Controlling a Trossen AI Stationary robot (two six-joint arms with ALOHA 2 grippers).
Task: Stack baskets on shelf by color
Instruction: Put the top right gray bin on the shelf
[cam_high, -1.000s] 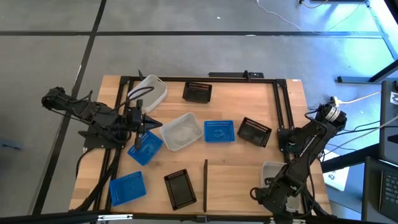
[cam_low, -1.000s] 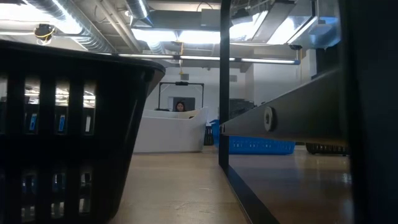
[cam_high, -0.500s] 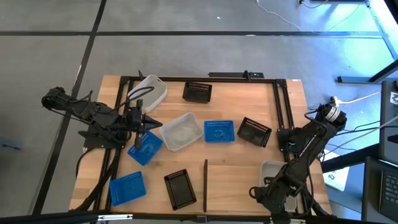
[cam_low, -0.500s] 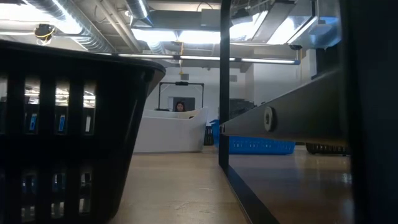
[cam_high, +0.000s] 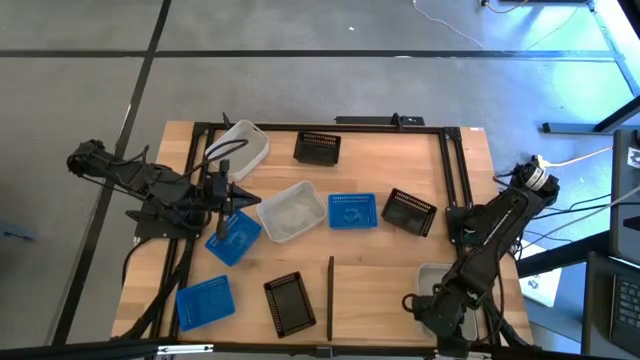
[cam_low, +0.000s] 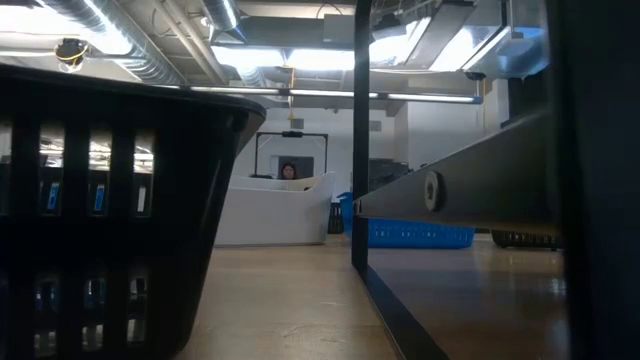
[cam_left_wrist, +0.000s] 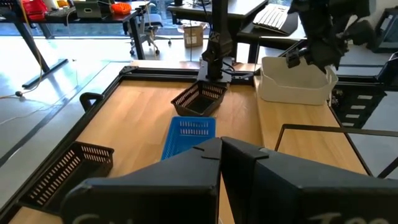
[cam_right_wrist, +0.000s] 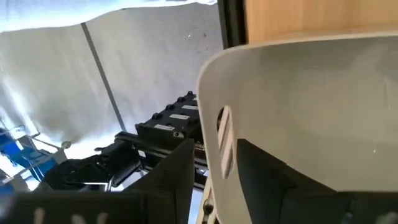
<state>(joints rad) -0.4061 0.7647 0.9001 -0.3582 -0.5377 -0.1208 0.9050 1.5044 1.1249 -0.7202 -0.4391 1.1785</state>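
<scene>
Baskets scattered over the table, both arms at its sides.

On the left, the left gripper (cam_high: 243, 199) hangs with jaws shut and empty, over a blue basket (cam_high: 233, 238). A white basket (cam_high: 292, 211), a second blue basket (cam_high: 352, 211) and a black basket (cam_high: 409, 211) lie mid-table. On the right, the right gripper (cam_high: 440, 312) straddles another white basket's (cam_right_wrist: 323, 112) rim on the shelf (cam_high: 385, 290), jaws spread, gripping nothing.

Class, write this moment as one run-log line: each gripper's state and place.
left gripper: shut, over blue basket | right gripper: open astride white basket wall, on the shelf
</scene>
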